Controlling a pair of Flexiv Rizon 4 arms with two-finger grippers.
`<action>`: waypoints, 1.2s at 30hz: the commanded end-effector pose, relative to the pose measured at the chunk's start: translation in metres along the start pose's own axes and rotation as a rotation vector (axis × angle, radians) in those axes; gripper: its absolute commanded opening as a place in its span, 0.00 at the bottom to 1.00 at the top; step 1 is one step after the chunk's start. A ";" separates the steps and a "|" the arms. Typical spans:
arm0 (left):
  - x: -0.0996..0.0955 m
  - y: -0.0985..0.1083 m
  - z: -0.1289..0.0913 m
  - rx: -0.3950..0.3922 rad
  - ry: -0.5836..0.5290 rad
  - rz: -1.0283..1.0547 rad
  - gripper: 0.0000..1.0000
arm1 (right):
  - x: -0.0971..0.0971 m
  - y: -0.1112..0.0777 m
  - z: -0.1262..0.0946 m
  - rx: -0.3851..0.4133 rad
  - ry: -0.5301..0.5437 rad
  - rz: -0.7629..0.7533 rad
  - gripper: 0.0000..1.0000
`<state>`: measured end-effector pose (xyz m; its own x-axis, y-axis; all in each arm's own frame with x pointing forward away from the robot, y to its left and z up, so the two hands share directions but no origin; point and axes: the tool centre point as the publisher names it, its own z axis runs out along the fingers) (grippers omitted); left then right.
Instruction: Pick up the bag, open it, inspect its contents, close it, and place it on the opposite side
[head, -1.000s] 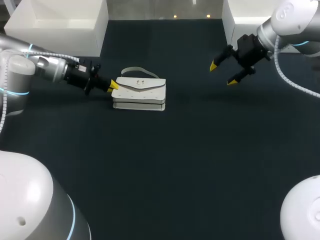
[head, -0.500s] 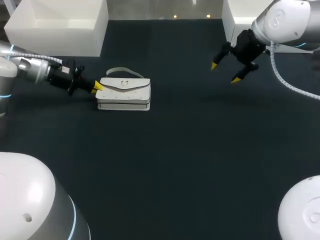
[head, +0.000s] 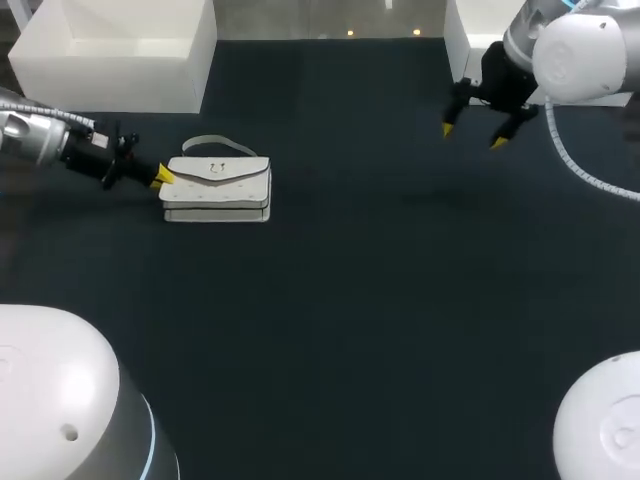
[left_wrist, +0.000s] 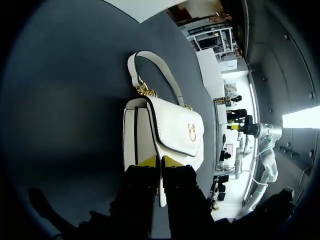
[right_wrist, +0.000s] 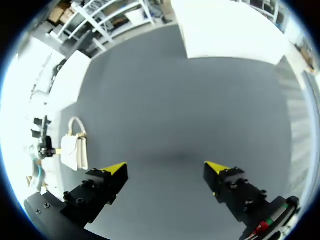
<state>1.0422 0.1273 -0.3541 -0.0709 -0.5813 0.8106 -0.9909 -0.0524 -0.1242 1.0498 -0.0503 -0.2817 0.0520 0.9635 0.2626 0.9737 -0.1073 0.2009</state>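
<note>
The white bag (head: 217, 188) lies on the dark table (head: 380, 300) in the upper left of the head view, flap down. The left gripper (head: 160, 178) pinches the bag's left end, its yellow tips close together on the flap's edge. The right gripper (head: 470, 136) hangs in the upper right, fingers spread wide, well apart from the bag.

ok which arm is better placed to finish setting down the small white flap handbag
Left. The left gripper is shut on the end of the small white flap handbag lying at the left of the dark table. The right gripper hangs open over the far right, well away from it.
</note>
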 end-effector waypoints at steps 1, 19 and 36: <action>-0.007 -0.010 -0.017 -0.035 -0.001 0.010 0.00 | -0.004 -0.006 -0.008 -0.052 -0.030 -0.006 1.00; -0.059 -0.049 -0.064 -0.028 0.055 0.027 0.00 | -0.020 0.007 -0.016 -0.074 -0.084 -0.002 1.00; -0.090 -0.099 -0.110 -0.113 0.071 0.044 0.00 | -0.020 0.007 -0.016 -0.074 -0.084 -0.002 1.00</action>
<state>1.1202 0.2619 -0.3487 -0.1088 -0.5942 0.7969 -0.9676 -0.1205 -0.2220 1.0520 -0.0747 -0.2713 0.0694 0.9802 0.1854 0.9550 -0.1190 0.2715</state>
